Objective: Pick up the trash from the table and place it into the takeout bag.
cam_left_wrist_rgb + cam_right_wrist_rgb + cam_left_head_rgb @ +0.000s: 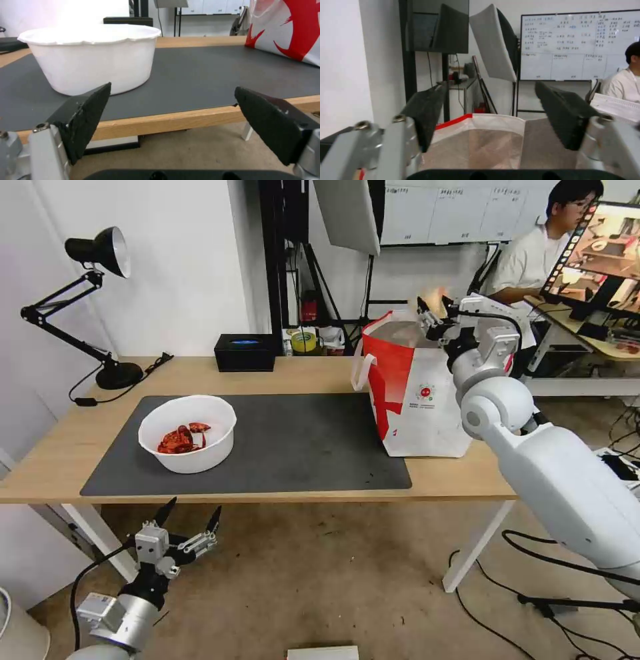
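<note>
Right tool (433, 311) spread above takeout bag (417, 400) rim, left tool (190, 512) agape below table (280, 373) edge

On my table (280, 377), the bowl (187, 433) sits left on the mat (300, 447); the bag (413, 393) stands right, the box (245, 353) far behind, the lamp (100, 307) far left.
</note>
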